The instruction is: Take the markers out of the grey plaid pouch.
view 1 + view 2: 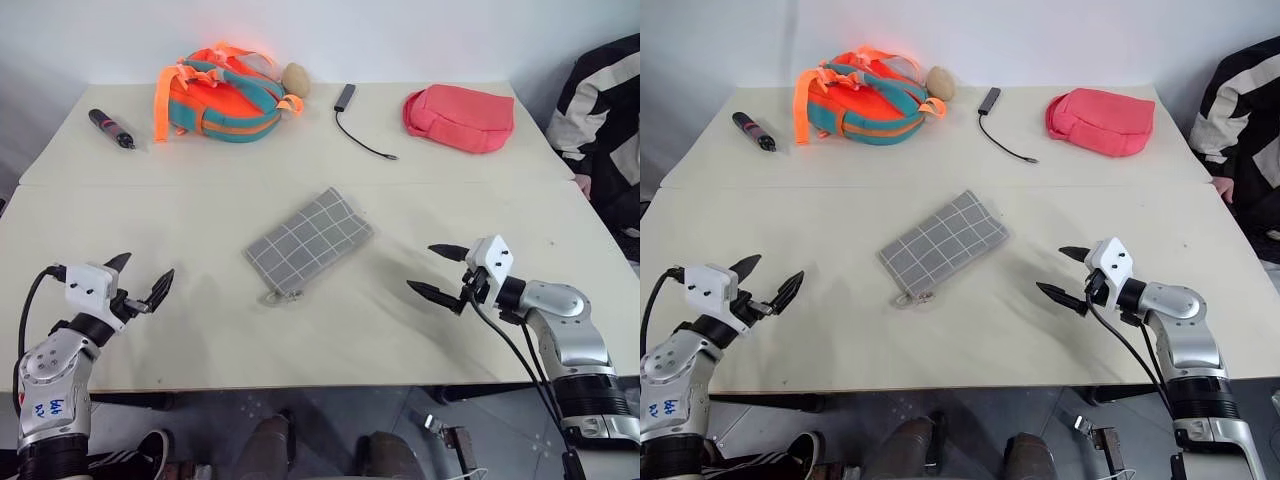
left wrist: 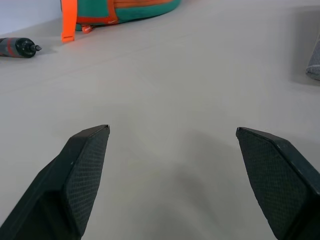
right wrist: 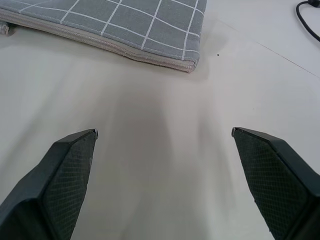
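the left gripper (image 1: 140,279) hovered over the near left part of the pale table (image 1: 200,340), its two black fingers spread wide with nothing between them. at the far left edge lay a thick black pen-like tool (image 1: 111,128) with red markings, partly cut off by the frame edge in the left wrist view. beside it sat the orange-and-teal backpack (image 1: 220,95), with a small beige object (image 1: 296,77) tucked behind it, too hidden to identify.

the grey plaid pouch (image 1: 309,241) lay flat and slanted near the middle of the table, well apart from both grippers. it was grey fabric with thin white grid lines, its zip edge running along one long side and a small pull (image 1: 284,296) at the near corner. the zip looked closed in the right wrist view, so whatever was inside stayed hidden.

further back lay a black cable (image 1: 360,135), then a pink pouch (image 1: 460,118). the right gripper (image 1: 441,271) hung near the right, jaws wide apart and empty. a person's striped sleeve (image 1: 600,95) was cut off at the right edge.
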Tool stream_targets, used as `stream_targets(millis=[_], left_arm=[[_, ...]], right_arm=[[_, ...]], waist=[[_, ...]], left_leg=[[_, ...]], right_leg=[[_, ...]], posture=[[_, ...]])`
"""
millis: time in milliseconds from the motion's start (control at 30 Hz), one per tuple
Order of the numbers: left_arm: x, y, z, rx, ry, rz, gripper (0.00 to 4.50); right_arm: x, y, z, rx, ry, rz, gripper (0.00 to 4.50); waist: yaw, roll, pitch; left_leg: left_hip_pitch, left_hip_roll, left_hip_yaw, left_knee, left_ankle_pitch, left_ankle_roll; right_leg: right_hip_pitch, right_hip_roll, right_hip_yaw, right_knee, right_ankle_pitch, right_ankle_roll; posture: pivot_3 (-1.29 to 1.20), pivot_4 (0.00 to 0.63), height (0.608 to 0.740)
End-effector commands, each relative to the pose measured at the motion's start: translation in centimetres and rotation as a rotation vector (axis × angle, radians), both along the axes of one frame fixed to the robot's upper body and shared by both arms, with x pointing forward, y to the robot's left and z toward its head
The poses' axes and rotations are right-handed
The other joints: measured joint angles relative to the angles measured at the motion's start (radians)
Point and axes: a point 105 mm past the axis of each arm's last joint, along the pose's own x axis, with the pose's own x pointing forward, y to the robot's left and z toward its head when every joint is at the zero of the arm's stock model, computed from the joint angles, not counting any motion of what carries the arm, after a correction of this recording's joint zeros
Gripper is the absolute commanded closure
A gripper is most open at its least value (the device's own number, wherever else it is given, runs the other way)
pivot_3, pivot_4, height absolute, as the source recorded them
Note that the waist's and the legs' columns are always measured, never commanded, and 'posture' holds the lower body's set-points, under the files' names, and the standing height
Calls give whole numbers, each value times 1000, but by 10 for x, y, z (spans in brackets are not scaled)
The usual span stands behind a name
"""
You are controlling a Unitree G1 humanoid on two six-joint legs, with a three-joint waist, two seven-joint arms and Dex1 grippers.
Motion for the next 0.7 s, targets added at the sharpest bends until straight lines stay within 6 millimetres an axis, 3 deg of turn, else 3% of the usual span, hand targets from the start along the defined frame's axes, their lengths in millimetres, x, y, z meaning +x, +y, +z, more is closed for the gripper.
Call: stream_targets(millis=[33, 200, 367, 500, 600, 700], left_arm=[[-3, -1, 13, 9, -60, 6, 185], [0, -12, 11, 91, -41, -15, 185], [4, -27, 16, 78, -62, -89, 185], [9, -44, 18, 139, -82, -152, 131], [12, -64, 18, 241, -104, -237, 131], [15, -79, 17, 347, -138, -298, 131]], right_arm=[[1, 4, 10, 9, -34, 16, 0], [1, 9, 13, 22, -43, 23, 0], [12, 36, 26, 124, -81, 34, 0], [31, 74, 30, 167, -132, 16, 942], [55, 101, 36, 186, -173, -45, 2089], [80, 113, 45, 195, -221, -148, 3162]], waist=[[0, 0, 0], [0, 0, 0], [-5, 0, 0], [-12, 0, 0], [-18, 0, 0], [-24, 0, 0]], left_leg=[[0, 0, 0, 0, 0, 0], [0, 0, 0, 0, 0, 0], [0, 0, 0, 0, 0, 0], [0, 1, 1, 0, 0, -1], [-1, 1, 1, -1, 1, -1], [-2, 1, 1, -1, 2, -2]], right_leg=[[0, 0, 0, 0, 0, 0], [0, 0, 0, 0, 0, 0], [-1, 0, 1, 0, 0, 0], [-2, 1, 1, 2, 0, -1], [-3, 1, 2, 4, 1, -1], [-6, 1, 2, 8, 1, -1]], posture=[[0, 150, 740], [0, 150, 740], [0, 150, 740], [0, 150, 740], [0, 150, 740], [0, 150, 740]])
